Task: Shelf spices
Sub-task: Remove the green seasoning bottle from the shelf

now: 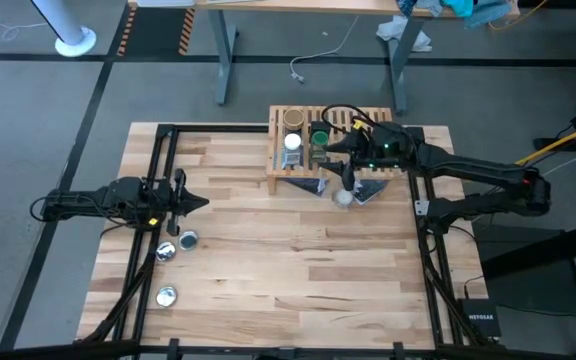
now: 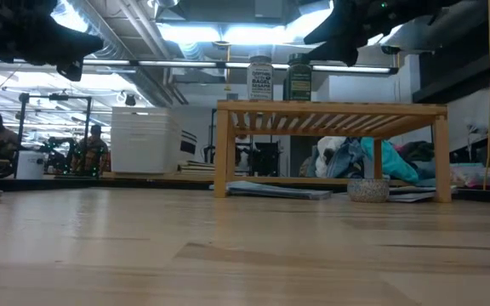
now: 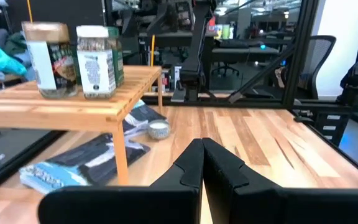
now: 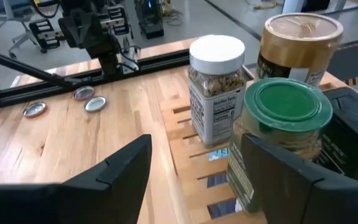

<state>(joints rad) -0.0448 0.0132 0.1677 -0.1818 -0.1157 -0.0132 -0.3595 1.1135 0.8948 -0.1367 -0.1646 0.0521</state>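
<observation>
The right gripper (image 4: pixel 191 177) hovers over the low slatted wooden shelf (image 1: pixel 333 172), jaws apart and just beside the upright green-lidded jar (image 4: pixel 278 137) standing there with the white-capped clear jar (image 4: pixel 216 87), while the left gripper (image 1: pixel 190 203), jaws together, waits far across the worktop.

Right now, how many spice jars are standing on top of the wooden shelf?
4, clustered on the shelf top: the white-capped jar, the tan-lidded jar beside it, the green-lidded jar, nearest the right end effector, and a dark, black-lidded one behind it. Another could be hidden.
</observation>
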